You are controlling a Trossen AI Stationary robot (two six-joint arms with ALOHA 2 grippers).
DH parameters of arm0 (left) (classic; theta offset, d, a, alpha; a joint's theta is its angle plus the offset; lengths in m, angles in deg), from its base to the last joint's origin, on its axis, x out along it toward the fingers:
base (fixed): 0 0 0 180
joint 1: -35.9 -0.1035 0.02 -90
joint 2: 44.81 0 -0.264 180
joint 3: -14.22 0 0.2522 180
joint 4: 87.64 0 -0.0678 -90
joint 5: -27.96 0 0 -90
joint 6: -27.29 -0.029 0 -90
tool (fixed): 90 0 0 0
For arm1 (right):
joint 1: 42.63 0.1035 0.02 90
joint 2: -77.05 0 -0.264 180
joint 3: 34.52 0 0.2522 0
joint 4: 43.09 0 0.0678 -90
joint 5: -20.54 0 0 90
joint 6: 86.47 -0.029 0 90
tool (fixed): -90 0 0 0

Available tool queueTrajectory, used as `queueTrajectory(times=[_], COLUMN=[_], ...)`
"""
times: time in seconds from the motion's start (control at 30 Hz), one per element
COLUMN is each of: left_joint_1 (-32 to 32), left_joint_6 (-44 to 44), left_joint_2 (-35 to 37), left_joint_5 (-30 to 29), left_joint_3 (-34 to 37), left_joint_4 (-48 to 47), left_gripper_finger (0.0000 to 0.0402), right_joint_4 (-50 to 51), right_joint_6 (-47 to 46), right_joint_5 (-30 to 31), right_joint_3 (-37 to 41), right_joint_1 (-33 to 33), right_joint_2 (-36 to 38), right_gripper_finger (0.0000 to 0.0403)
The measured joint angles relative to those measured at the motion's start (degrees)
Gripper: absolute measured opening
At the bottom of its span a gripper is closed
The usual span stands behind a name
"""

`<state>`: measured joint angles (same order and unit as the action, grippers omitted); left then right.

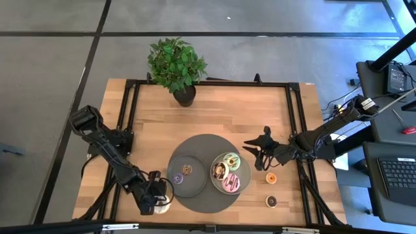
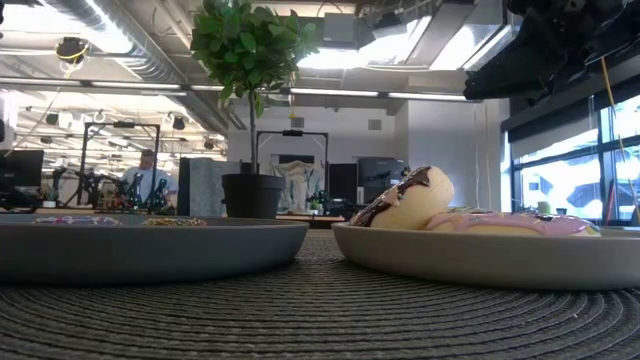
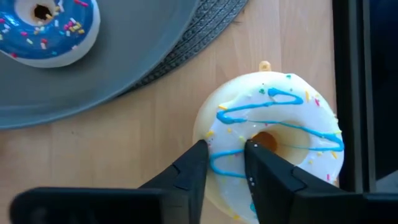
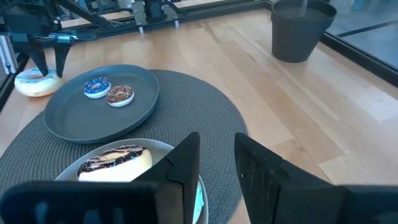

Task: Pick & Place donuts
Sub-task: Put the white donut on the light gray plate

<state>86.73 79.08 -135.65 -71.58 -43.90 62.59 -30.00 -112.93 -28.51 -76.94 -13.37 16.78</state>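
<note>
The cream donut (image 3: 273,134) with blue icing squiggles lies on the bare wood just off the woven mat (image 1: 207,198), at the table's near left corner. The left gripper (image 3: 225,163) is right down on it, fingers only narrowly parted, the tips at the ring's inner edge; whether they actually pinch it I cannot tell. From above, that donut is mostly hidden under the left arm. The right gripper (image 4: 216,163) hangs slightly open and empty over the mat's right edge, beside the plate (image 1: 243,188) of iced donuts.
</note>
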Motion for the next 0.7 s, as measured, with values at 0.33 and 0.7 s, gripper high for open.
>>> queueTrajectory(times=[0.33, 0.7], left_joint_1=[0.0, -1.94], left_joint_6=[1.07, -2.75], left_joint_2=[0.0, 0.26], left_joint_5=[1.08, -10.25], left_joint_3=[-0.74, -10.87], left_joint_4=[-0.63, -4.05], left_gripper_finger=[0.0011, 0.0006], right_joint_4=[-2.66, -27.61], right_joint_6=[0.7, 20.53], right_joint_5=[0.13, -10.81], right_joint_3=[0.0, 0.0], right_joint_1=[-0.01, -3.18], right_joint_2=[0.0, 0.0], right_gripper_finger=[0.0103, 0.0103])
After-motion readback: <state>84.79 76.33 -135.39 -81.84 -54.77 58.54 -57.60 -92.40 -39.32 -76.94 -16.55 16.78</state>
